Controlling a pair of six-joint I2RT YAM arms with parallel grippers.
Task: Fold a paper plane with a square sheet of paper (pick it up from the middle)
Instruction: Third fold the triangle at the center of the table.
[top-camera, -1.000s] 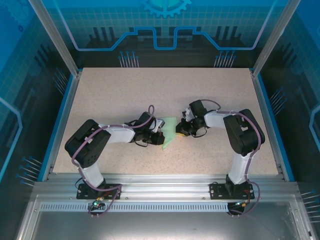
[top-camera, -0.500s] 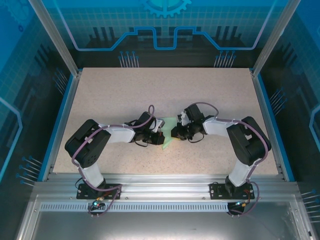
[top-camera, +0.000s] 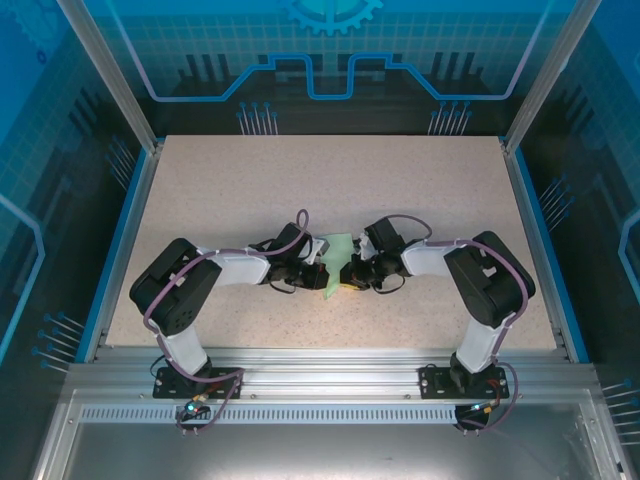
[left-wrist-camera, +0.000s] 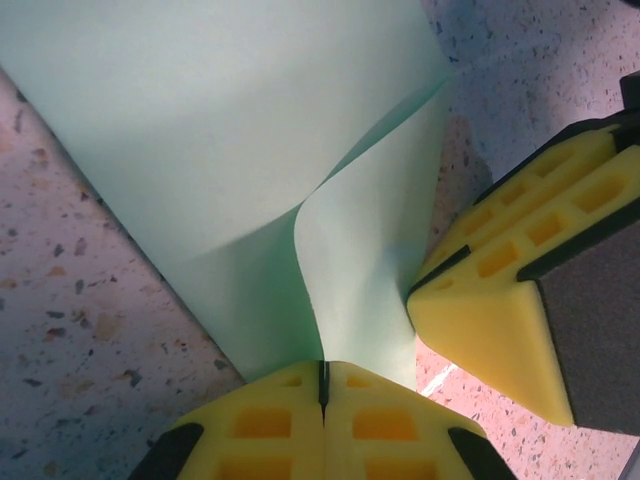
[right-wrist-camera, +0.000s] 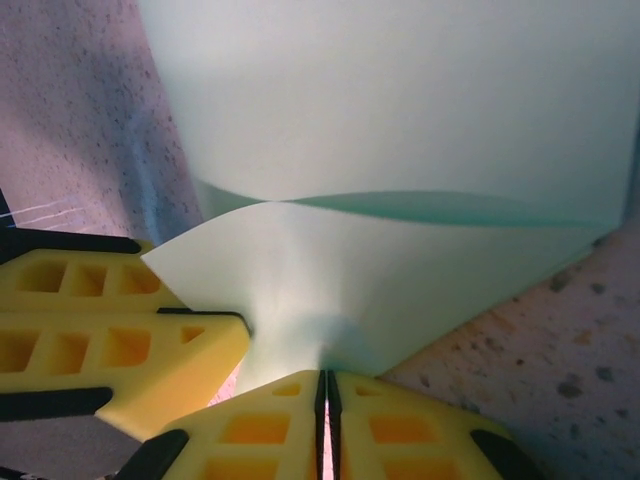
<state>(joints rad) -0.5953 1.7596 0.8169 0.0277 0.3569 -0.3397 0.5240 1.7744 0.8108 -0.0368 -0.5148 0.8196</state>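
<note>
The pale mint-green sheet of paper (top-camera: 338, 250) lies partly folded at the table's middle, between my two grippers. In the left wrist view the paper (left-wrist-camera: 230, 140) shows a raised flap that curls down into my left gripper (left-wrist-camera: 323, 372), whose yellow jaws are shut on its edge. The right gripper's yellow fingers (left-wrist-camera: 500, 290) stand close beside it. In the right wrist view the paper (right-wrist-camera: 400, 130) bows up from a crease, and my right gripper (right-wrist-camera: 327, 385) is slightly open at its near flap. From above, the left gripper (top-camera: 322, 277) and right gripper (top-camera: 347, 279) nearly touch.
The speckled beige table (top-camera: 300, 180) stretches around the paper, bounded by blue rails on the left (top-camera: 125, 240) and right (top-camera: 540, 240). Both arms reach inward from their bases at the near edge, elbows low over the table.
The right arm has swung left and nearer, bringing its gripper to the paper's near right edge next to the left gripper. The left arm and its grip have stayed put.
</note>
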